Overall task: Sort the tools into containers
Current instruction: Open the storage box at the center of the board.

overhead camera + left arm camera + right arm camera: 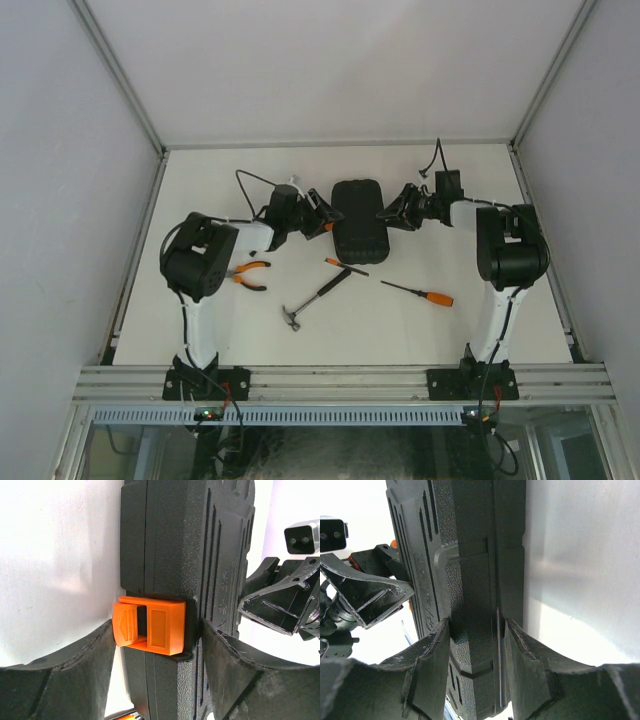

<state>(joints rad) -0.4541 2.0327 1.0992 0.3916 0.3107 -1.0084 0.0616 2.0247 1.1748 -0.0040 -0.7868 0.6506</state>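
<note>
The closed black case (pixel 358 220) lies mid-table. My left gripper (pixel 322 218) is at its left edge and stands open astride the orange latch (pixel 150 630). One finger (pixel 240 670) rests on the lid; the other (pixel 70 675) stands off the case body, beside the latch's tip. My right gripper (pixel 477 625) is shut on the case's opposite edge (pixel 470 555), both fingers pressed on it. In front of the case lie orange-handled pliers (pixel 250 273), a hammer (pixel 312 297), a small screwdriver (pixel 346 266) and an orange-handled screwdriver (pixel 420 293).
White walls enclose the table on three sides. The aluminium rail (pixel 340 382) with both arm bases runs along the near edge. A cable (pixel 250 180) loops behind the left wrist.
</note>
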